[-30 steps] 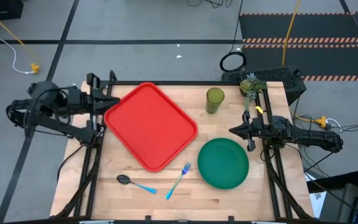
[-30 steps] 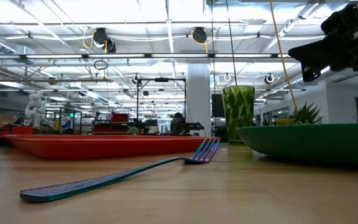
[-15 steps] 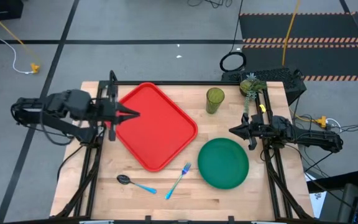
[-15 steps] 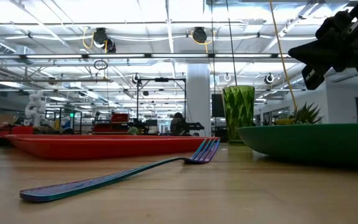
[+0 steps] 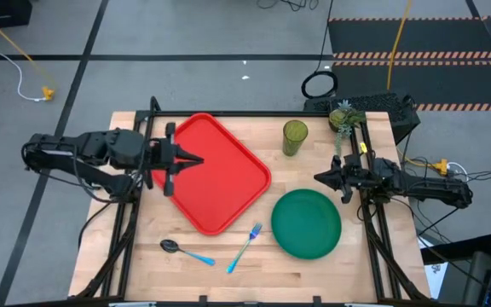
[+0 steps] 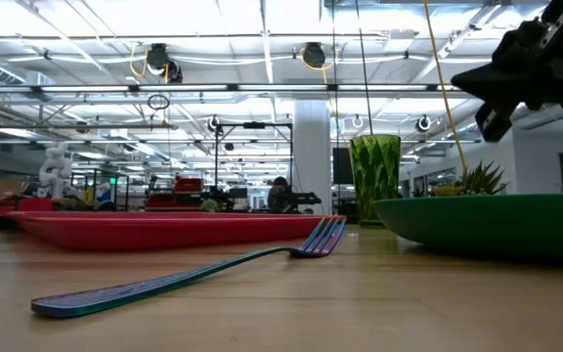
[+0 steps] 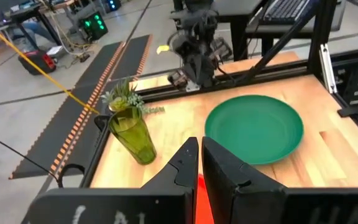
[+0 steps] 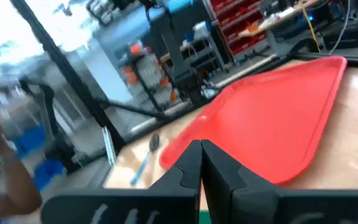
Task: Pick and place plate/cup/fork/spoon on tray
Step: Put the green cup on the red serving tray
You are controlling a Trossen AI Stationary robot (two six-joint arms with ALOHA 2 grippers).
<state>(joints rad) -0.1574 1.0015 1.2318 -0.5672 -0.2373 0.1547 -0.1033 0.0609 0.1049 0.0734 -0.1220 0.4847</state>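
Observation:
The red tray (image 5: 207, 170) lies on the table at centre left. The dark-green plate (image 5: 306, 223) lies to its right, the olive cup (image 5: 295, 137) stands behind the plate. The blue fork (image 5: 245, 247) and the dark-bowled spoon (image 5: 183, 250) lie near the front edge. My left gripper (image 5: 196, 160) is shut and empty, raised over the tray's left part. My right gripper (image 5: 318, 179) is shut and empty, raised just beyond the plate's far right rim.
A small potted plant (image 5: 341, 117) stands at the far right corner behind the cup. Dark frame rails (image 5: 373, 222) run along the table's left and right sides. Bare wood shows along the front edge right of the fork.
My left gripper has moved toward the table's right edge, from beside the tray's left corner to over the tray's left part. My right gripper has kept its place near the plate.

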